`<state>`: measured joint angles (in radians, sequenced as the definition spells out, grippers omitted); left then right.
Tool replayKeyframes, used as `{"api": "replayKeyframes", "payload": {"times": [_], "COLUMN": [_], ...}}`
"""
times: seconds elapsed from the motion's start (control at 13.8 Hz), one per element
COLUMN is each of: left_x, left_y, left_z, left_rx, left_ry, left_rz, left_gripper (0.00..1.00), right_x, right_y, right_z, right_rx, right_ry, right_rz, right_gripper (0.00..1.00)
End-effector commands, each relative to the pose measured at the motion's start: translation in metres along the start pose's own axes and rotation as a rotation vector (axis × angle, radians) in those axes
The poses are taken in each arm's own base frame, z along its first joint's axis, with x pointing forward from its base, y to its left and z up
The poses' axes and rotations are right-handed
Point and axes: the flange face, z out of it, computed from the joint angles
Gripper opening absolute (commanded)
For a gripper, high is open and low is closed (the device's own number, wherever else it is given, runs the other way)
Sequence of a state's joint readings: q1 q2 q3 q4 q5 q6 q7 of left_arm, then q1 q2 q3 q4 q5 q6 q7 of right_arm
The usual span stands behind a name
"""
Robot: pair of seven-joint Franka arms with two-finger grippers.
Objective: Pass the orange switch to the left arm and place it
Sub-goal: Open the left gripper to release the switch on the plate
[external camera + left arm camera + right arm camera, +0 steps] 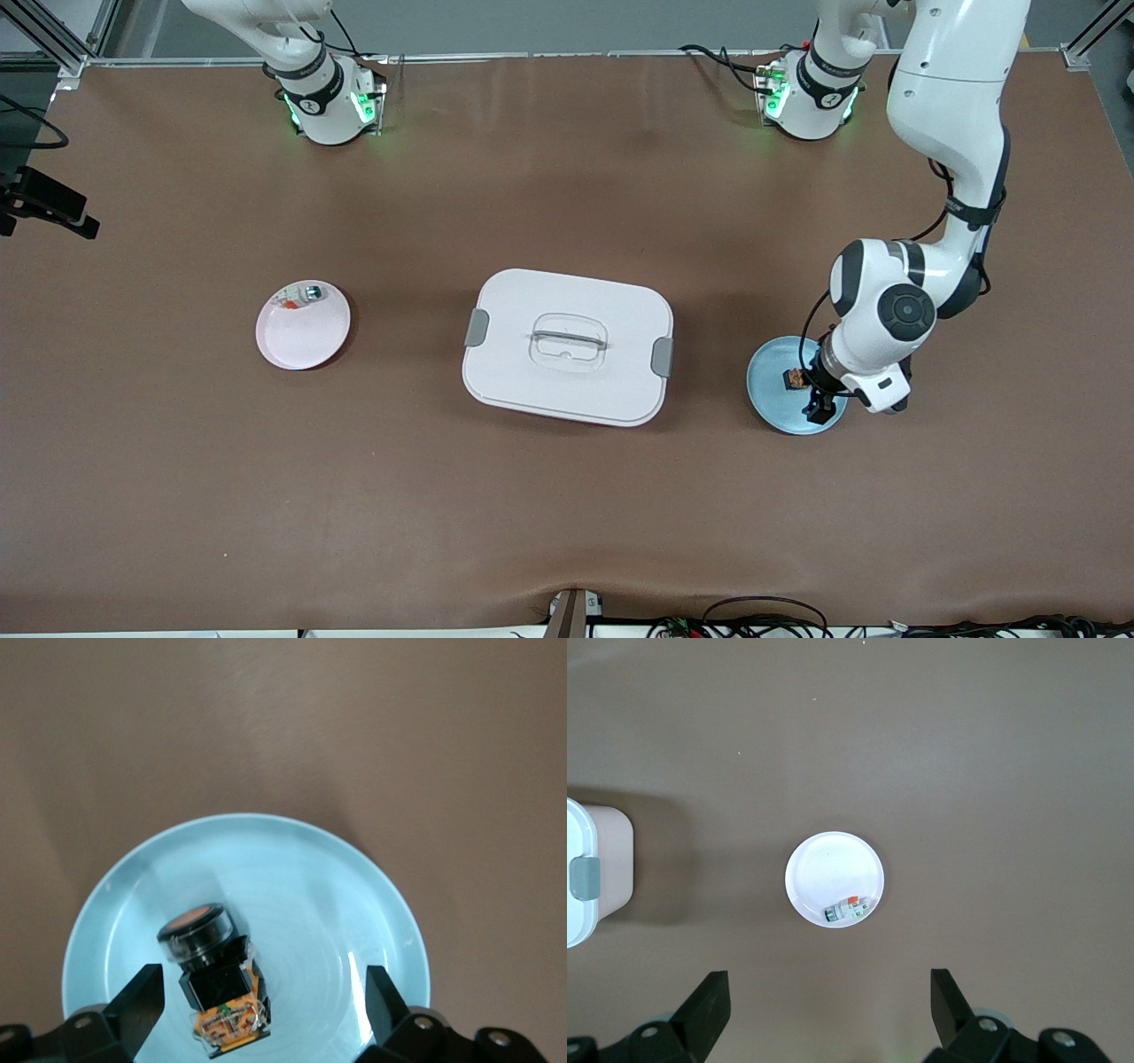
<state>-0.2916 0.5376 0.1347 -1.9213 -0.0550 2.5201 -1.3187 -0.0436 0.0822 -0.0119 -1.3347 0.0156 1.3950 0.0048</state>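
Observation:
The orange switch (795,379) lies on its side on a blue plate (769,377) toward the left arm's end of the table. In the left wrist view the switch (213,979) shows a black body, an orange cap and an orange base. My left gripper (819,403) is low over the plate (292,868), open (263,997), with its fingers either side of the switch and not touching it. My right gripper (828,997) is open, empty and high above the table; it is at the far left edge of the front view. The white box (567,292) stands mid-table between the plates.
A pink plate (301,341) toward the right arm's end holds a small white part with a green-silver end (306,294). The right wrist view shows that plate (833,868), the part (849,908) and a corner of the box (594,837).

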Motion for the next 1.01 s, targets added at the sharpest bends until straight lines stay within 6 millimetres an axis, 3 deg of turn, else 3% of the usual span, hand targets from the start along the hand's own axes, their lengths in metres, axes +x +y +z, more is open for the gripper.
{"api": "replayKeyframes", "payload": {"times": [0.0, 0.22, 0.36, 0.65, 0.94], "left_x": [0.016, 0.019, 0.023, 0.033, 0.048], "left_y": [-0.011, -0.017, -0.020, -0.018, -0.014], "left_z": [-0.020, -0.029, -0.031, -0.049, -0.076], "left_rx": [-0.012, -0.022, -0.023, -0.057, -0.103], "left_ry": [-0.007, -0.004, -0.001, 0.023, 0.048], "left_rz": [0.232, 0.664, 0.830, 1.072, 1.090], "left_gripper": [1.00, 1.00, 1.00, 1.00, 1.00], "right_x": [-0.006, -0.005, -0.005, -0.008, -0.010], "right_y": [0.002, 0.001, 0.000, -0.001, -0.003], "right_z": [-0.007, -0.007, -0.007, -0.011, -0.014], "right_rx": [0.005, 0.007, 0.013, 0.061, 0.061], "right_ry": [0.002, 0.004, 0.004, 0.008, 0.013], "right_rz": [-0.011, -0.011, -0.007, 0.000, 0.024], "right_gripper": [1.00, 1.00, 1.00, 1.00, 1.00]}}
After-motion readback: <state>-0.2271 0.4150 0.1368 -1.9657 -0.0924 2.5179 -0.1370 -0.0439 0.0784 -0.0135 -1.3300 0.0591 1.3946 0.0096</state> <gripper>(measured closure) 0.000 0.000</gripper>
